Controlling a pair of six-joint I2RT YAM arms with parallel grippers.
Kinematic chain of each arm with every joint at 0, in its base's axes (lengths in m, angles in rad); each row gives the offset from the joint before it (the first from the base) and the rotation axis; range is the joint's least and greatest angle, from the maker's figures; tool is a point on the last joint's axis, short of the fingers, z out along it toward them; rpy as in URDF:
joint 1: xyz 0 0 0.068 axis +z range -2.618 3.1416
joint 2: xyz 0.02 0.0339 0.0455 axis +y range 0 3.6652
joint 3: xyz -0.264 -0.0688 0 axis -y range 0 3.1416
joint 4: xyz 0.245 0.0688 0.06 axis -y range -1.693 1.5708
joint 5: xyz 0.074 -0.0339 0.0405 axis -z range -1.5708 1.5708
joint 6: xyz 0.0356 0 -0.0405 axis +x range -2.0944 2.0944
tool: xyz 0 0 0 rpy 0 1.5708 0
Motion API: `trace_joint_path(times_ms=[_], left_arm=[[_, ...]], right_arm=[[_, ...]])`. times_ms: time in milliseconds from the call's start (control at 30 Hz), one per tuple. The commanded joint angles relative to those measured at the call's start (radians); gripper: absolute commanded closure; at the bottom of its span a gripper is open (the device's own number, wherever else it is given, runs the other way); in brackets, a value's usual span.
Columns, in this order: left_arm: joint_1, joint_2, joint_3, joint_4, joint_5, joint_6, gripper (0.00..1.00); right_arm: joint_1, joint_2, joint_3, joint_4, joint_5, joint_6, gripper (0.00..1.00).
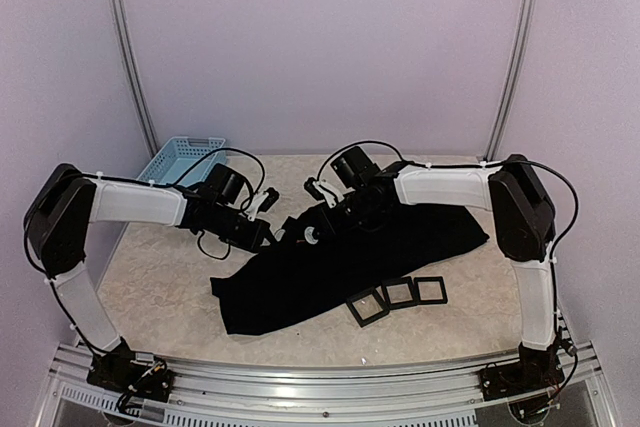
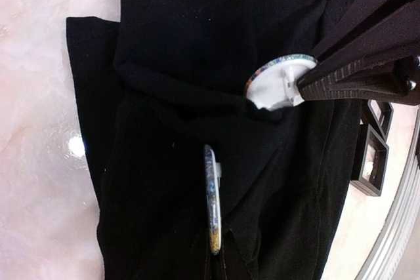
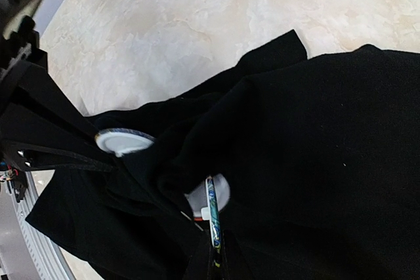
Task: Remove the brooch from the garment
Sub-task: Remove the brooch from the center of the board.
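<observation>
Black and floppy, the garment [image 1: 330,272] lies spread over the marbled table [image 1: 160,287]. Near its far edge, the right gripper [image 2: 305,84] has its fingers closed tight on the brooch [image 2: 275,83], a round white-faced disc lying against a fold of the garment. Just beside it, the left gripper [image 3: 105,150] pinches a second disc [image 3: 123,141] with a patterned rim. Three black frames [image 1: 399,293] lie by the garment's near edge.
</observation>
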Motion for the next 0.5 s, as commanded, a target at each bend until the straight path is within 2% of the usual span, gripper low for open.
trace_joint_path(times_ms=[0, 267, 433, 467], left_arm=[[0.033, -0.048, -0.025, 0.019, -0.005, -0.044, 1.0], [0.07, -0.07, -0.061, 0.031, 0.018, -0.062, 1.0], [0.107, -0.11, -0.11, 0.036, 0.003, -0.094, 1.0], [0.117, -0.124, -0.117, 0.035, 0.003, -0.101, 0.95]], right_arm=[[0.013, -0.048, -0.029, -0.089, 0.082, -0.038, 1.0], [0.018, -0.128, -0.123, -0.053, 0.107, 0.001, 1.0], [0.001, -0.195, -0.181, 0.015, 0.055, 0.073, 1.0], [-0.005, -0.21, -0.201, 0.031, 0.038, 0.087, 1.0]])
